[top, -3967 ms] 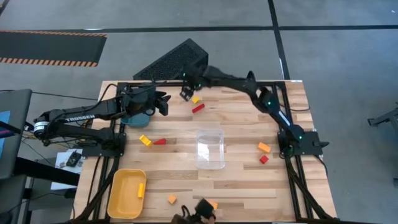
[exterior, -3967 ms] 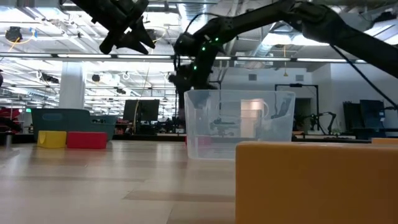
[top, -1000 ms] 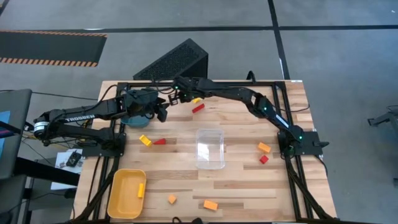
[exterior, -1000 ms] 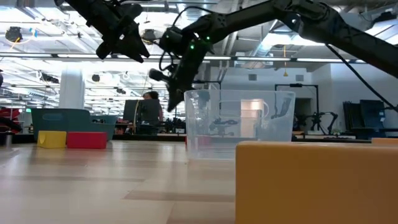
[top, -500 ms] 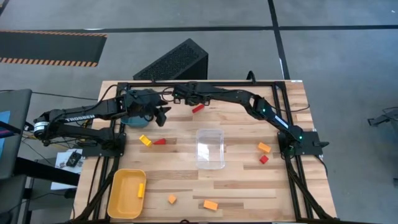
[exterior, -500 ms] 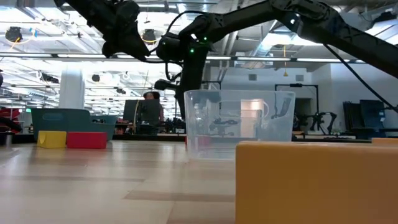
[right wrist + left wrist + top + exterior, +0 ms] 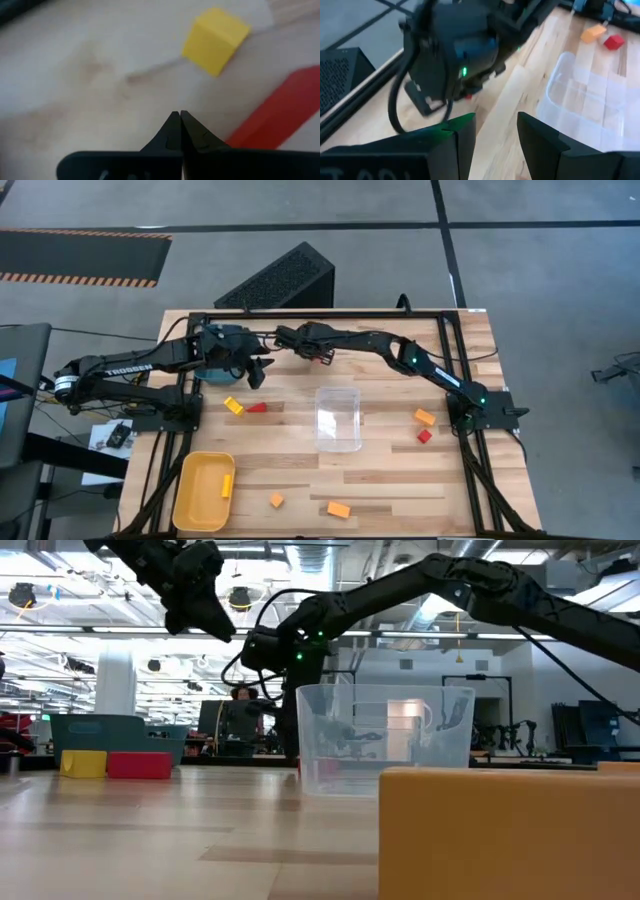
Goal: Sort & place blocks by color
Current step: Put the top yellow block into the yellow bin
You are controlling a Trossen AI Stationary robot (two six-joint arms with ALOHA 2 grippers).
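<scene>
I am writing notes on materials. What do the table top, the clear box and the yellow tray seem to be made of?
Table top: wood planks, pale, with visible grain and seams.
Clear box: thin transparent plastic, glossy; the planks show through it.
Yellow tray: probably moulded plastic, smooth, with rounded corners; the look leaves this open.

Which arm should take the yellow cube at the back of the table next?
Right, probably. The right gripper hangs just by the yellow cube and red bar, though its jaws are shut. The left gripper is open but farther off.
</scene>
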